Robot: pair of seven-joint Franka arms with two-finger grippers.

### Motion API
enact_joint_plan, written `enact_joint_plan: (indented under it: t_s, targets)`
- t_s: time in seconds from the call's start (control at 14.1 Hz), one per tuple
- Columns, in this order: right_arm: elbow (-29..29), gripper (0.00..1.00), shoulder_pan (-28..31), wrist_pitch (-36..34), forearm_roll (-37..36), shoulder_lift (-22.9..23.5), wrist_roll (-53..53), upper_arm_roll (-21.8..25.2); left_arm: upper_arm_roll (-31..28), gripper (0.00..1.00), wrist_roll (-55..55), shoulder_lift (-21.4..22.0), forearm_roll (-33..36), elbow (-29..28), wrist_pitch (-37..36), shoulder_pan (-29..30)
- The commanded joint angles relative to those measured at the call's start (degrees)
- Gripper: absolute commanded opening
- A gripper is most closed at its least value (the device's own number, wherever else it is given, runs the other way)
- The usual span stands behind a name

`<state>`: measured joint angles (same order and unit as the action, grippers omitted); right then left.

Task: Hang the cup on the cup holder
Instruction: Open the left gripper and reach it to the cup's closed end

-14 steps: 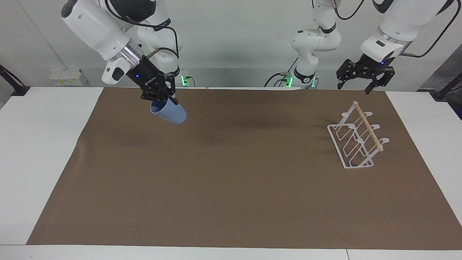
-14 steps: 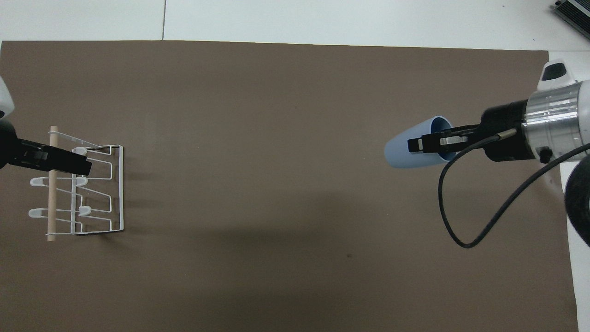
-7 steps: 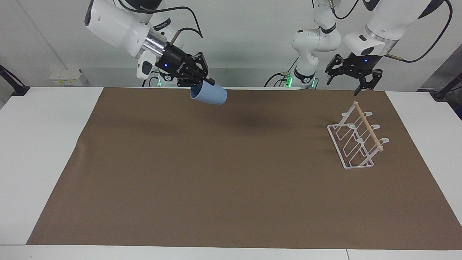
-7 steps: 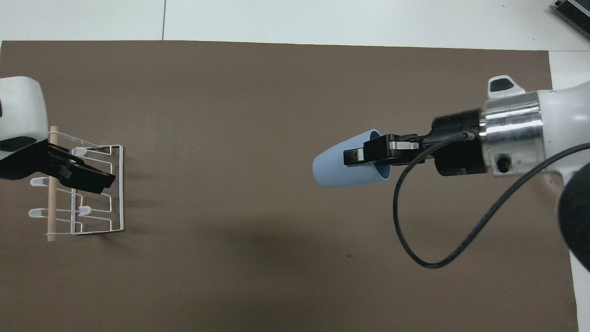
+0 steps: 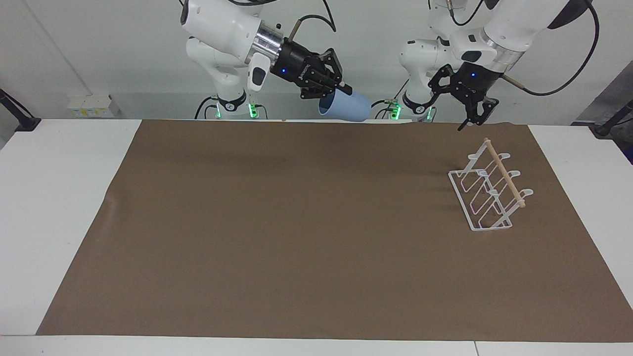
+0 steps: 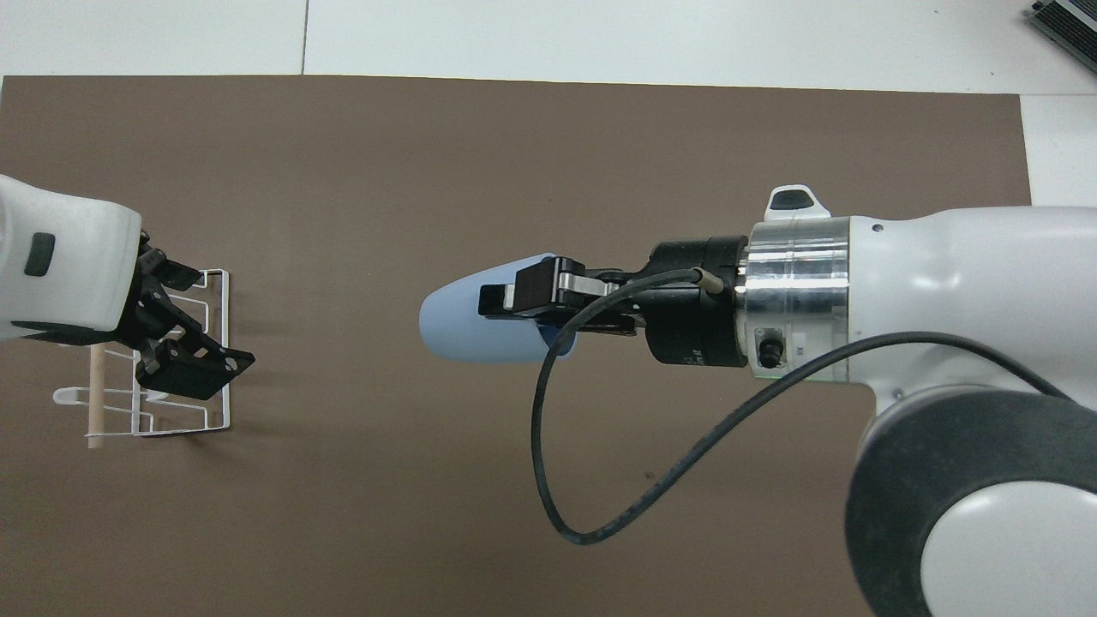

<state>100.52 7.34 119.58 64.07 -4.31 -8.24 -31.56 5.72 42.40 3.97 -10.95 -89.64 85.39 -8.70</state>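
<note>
The light-blue cup [image 5: 346, 107] [image 6: 467, 324] hangs tilted in the air, high over the mat's middle. My right gripper [image 5: 339, 95] [image 6: 514, 308] is shut on its rim, one finger inside and one outside, with the cup's base pointing toward the left arm's end. The white wire cup holder [image 5: 504, 173] [image 6: 96, 403], with its wooden dowel, stands on the mat at the left arm's end. My left gripper [image 5: 475, 116] [image 6: 206, 330] hangs open and holds nothing, raised higher than the holder and apart from it.
A brown mat [image 5: 296, 237] covers most of the white table [image 5: 54, 198]. The right arm's black cable [image 6: 548, 463] loops down below its wrist. Nothing else stands on the mat.
The right arm has carried the cup up and sideways from its own end to the table's middle. The left gripper has turned and shifted toward the middle, still open.
</note>
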Motion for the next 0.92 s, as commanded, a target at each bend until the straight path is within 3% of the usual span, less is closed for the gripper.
enact_joint_plan:
  t_s: [0.0, 0.36, 0.85]
  targets:
    - [1.34, 0.0, -3.29, 5.64, 1.84, -1.14, -3.26, 0.27, -0.53, 1.0, 9.16, 1.74, -1.0, -2.2, 2.06, -2.37]
    - [1.34, 0.0, -4.88, 8.3, 1.93, -1.05, -3.8, 0.27, -0.36, 1.0, 19.64, 1.74, -7.22, -2.2, 3.73, -3.52]
    - [1.43, 0.0, -4.88, 8.12, 1.93, -1.05, -4.24, 0.27, 0.7, 1.0, 24.31, 1.65, -13.63, -2.81, 9.79, -5.8]
